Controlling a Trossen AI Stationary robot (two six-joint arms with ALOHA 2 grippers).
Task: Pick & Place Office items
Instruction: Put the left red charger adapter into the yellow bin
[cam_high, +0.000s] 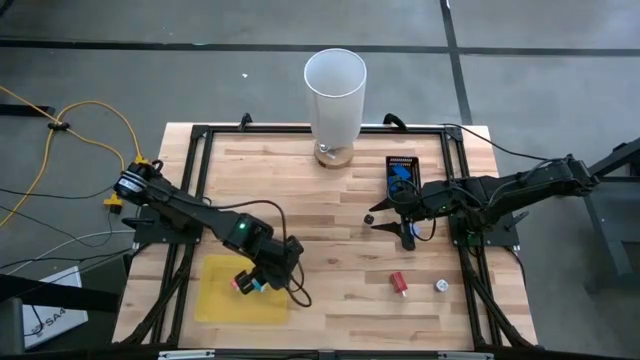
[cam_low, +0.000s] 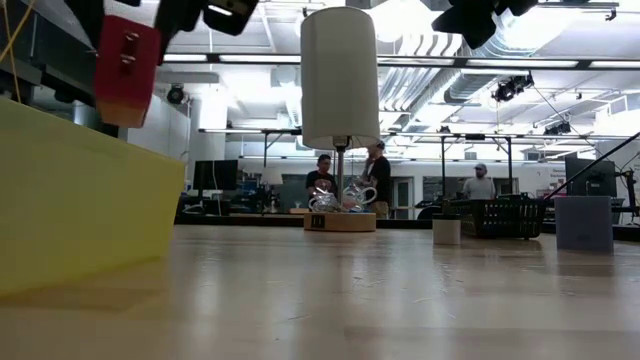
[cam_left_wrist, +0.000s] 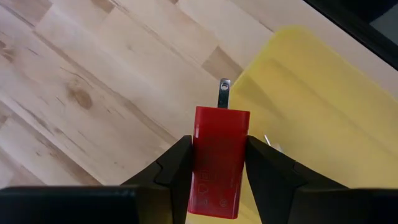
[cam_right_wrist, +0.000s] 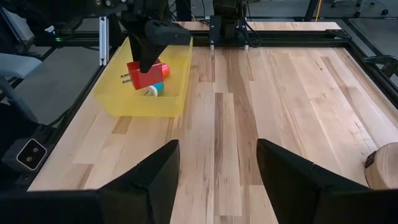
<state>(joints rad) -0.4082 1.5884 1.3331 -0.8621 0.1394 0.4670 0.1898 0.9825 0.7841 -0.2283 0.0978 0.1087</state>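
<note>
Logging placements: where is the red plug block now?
Clamped in the left tool, the red plug block hangs over the yellow bin at the table's front left.

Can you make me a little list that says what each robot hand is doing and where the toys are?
left end effector: shut on red plug block, held above yellow bin
right end effector: open, empty, over the bare table
in the bin: teal piece
on the table: red piece, whitish round piece
at the back: tall white cylinder
</note>
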